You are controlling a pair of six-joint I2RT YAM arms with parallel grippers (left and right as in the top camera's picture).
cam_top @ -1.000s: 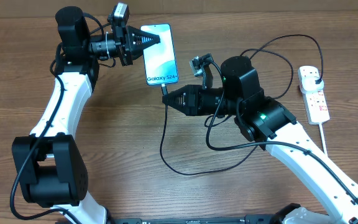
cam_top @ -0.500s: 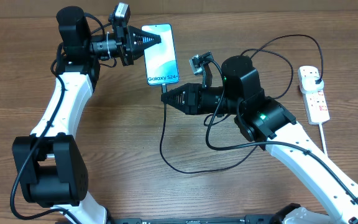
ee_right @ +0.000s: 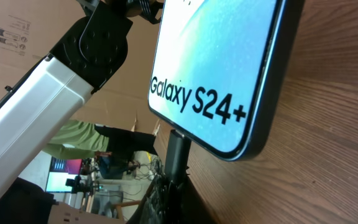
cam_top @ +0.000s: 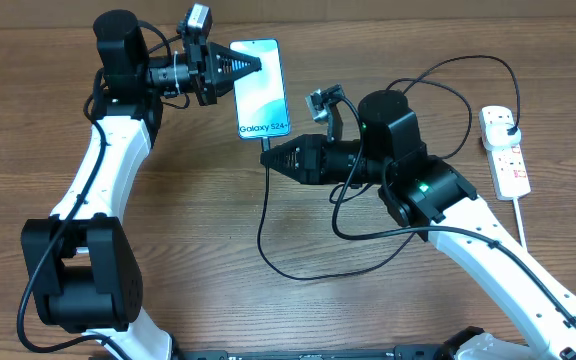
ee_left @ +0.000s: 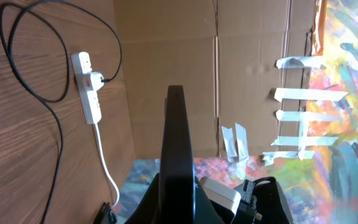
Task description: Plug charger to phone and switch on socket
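The phone [cam_top: 261,88] with a light blue "Galaxy S24+" screen is held off the table by my left gripper [cam_top: 244,66], shut on its left edge. In the left wrist view the phone [ee_left: 176,143] shows edge-on between the jaws. My right gripper [cam_top: 271,156] is shut on the charger's connector tip [ee_right: 178,155], which meets the phone's bottom edge [ee_right: 219,81]. The charger's black cable [cam_top: 298,270] loops over the table to a white plug in the socket [cam_top: 503,148], a white power strip at the far right, also in the left wrist view [ee_left: 87,84].
The socket's white cord [cam_top: 520,222] runs toward the front right edge. The black cable makes a second loop [cam_top: 448,85] behind my right arm. Cardboard [ee_left: 173,56] lines the far side of the wooden table [cam_top: 198,220].
The phone has shifted slightly to the right with the left gripper. The right gripper stays on the connector at the phone's bottom edge.
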